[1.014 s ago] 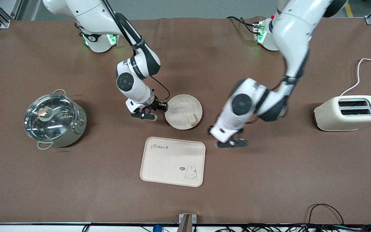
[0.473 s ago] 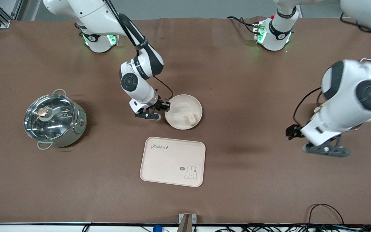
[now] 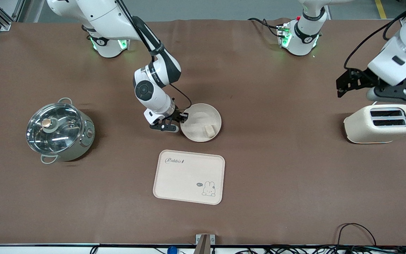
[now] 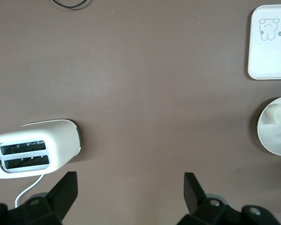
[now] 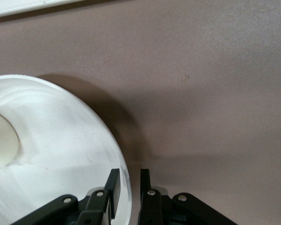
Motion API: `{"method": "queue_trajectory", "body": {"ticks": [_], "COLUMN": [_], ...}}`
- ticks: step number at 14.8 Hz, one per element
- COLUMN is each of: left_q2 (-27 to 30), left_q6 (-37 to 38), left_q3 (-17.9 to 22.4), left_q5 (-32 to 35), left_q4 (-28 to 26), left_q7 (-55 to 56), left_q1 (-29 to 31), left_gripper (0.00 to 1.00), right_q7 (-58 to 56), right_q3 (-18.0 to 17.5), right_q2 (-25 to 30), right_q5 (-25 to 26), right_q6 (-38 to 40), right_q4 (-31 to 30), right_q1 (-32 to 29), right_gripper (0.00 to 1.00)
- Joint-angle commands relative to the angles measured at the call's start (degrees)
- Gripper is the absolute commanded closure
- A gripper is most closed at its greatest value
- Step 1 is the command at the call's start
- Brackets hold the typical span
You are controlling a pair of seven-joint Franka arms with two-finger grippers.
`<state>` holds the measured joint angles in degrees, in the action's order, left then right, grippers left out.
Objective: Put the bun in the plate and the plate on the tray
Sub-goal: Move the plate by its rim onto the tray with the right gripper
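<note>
The round cream plate (image 3: 197,120) lies near the table's middle, with the small cream bun (image 3: 209,130) in it on the side nearer the front camera. My right gripper (image 3: 182,121) is low at the plate's edge toward the right arm's end. Seen from the right wrist, its fingers (image 5: 113,187) straddle the plate's rim (image 5: 103,136), narrowly open, with a thin gap at the outer finger. The rabbit tray (image 3: 185,176) lies nearer the camera than the plate. My left gripper (image 3: 354,91) hangs wide open and holding nothing above the toaster (image 3: 381,122).
A glass-lidded steel pot (image 3: 59,130) stands toward the right arm's end. The toaster's white cord runs to the table edge. Cables lie along the table edge nearest the front camera. In the left wrist view the toaster (image 4: 35,152), tray (image 4: 271,42) and plate (image 4: 278,136) show.
My left arm has swung from beside the plate to above the toaster, rising. My right gripper has stayed at the plate's rim and its fingers have narrowed. Plate and bun have not moved.
</note>
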<state>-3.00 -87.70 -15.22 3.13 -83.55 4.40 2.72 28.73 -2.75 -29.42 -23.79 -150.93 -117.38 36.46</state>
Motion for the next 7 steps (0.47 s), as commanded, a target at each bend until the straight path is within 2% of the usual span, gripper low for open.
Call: {"method": "queue_trajectory", "body": {"ticks": [1, 2, 3, 5, 7], "left_q2": [-1.04, -1.04, -1.04, -0.87, 0.53], "left_q6": [-0.54, -0.54, -0.37, -0.28, 0.07], "left_q3": [0.37, 0.45, 0.45, 1.15, 6.31], "left_q5": [-1.46, -1.37, -0.94, -0.84, -1.02], "left_q4": [-0.91, -0.83, -0.74, -0.47, -0.65], "left_q7": [-0.62, -0.62, -0.88, -0.88, -0.88], "left_q1": [0.62, 0.54, 0.45, -0.16, -4.97], "left_gripper": [0.0, 0.0, 0.0, 0.0, 0.0], "right_q7": [0.19, 0.19, 0.19, 0.19, 0.01], "right_q3": [0.38, 0.38, 0.38, 0.38, 0.29], "right_q2": [-0.99, -0.99, -0.99, -0.99, 0.49], "right_q5": [-1.35, -1.35, -1.35, -1.35, -1.35], "right_q6": [-0.85, -0.85, -1.03, -1.38, -0.42], "right_q4": [0.74, 0.74, 0.74, 0.66, -0.48], "right_q1": [0.99, 0.99, 0.99, 0.64, 0.02], "right_gripper": [0.86, 0.97, 1.0, 1.0, 1.0]}}
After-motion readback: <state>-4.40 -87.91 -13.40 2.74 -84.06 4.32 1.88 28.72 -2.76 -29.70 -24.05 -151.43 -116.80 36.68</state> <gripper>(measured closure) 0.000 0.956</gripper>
